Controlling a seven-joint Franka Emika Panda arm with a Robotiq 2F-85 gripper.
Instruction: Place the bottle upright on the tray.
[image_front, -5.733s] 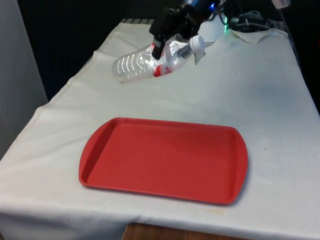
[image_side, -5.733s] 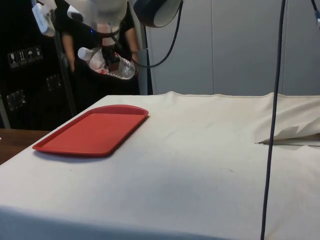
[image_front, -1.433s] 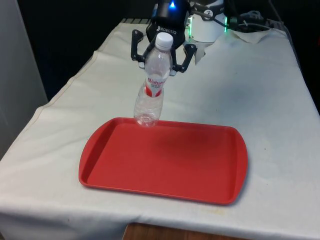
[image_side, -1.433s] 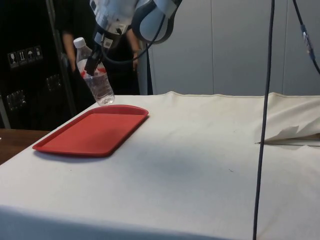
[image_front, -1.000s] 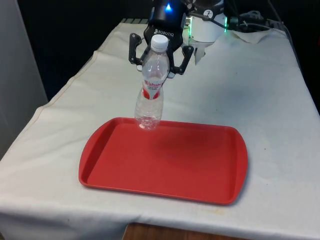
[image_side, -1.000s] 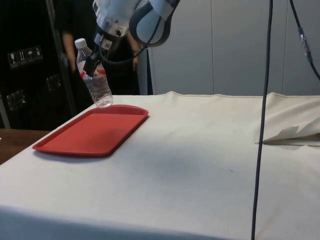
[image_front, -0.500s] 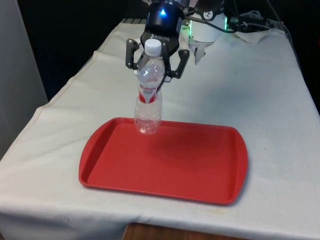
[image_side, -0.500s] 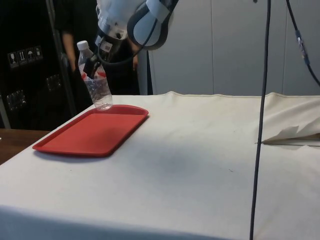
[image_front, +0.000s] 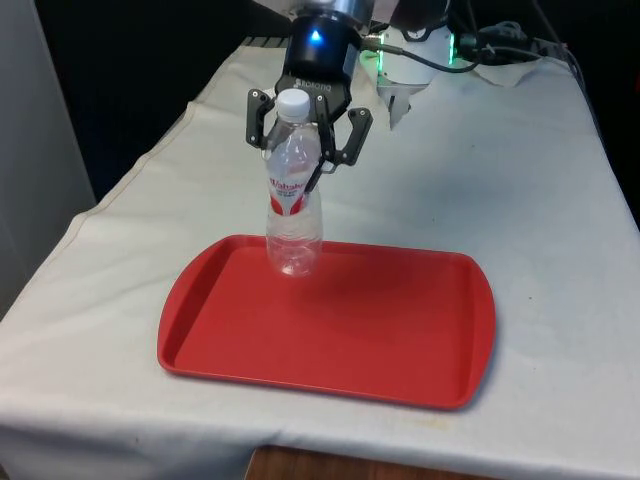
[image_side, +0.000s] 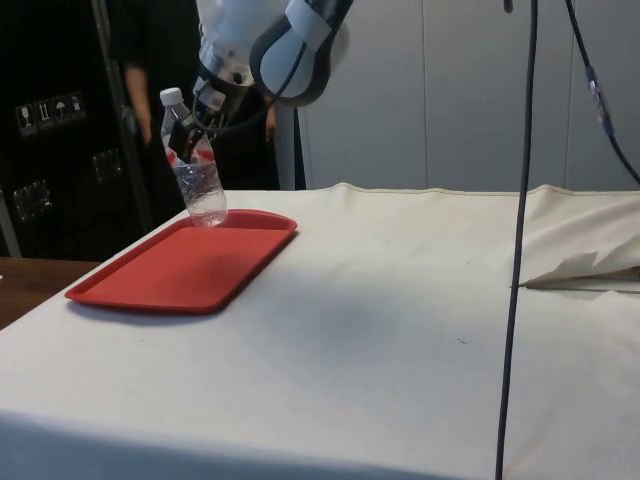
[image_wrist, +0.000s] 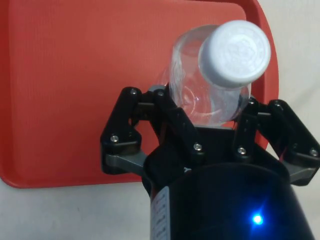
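Since 5.7 s ago: bottle turned from lying sideways in the air over the bare cloth to near upright at the tray's far edge; over the last half second it came slightly lower and towards the front view's left.

Item 1, front view's left: desk under a white cloth, bare beside the tray.

Item 2: tray, red, rectangular with rounded corners, lying flat on the cloth near the desk's front edge.

Item 3: bottle, clear plastic, white cap up, red-and-white label around its middle. Its base sits at the tray's far rim, towards the front view's left corner; the side view shows it leaning a little, base at or just above the tray floor; contact cannot be told.

Item 4: pincer, black, closed on the bottle's upper body just below the cap, one finger on either side; the wrist view shows the same hold.

Item 5, behind the desk in the side view: a person in dark clothing.
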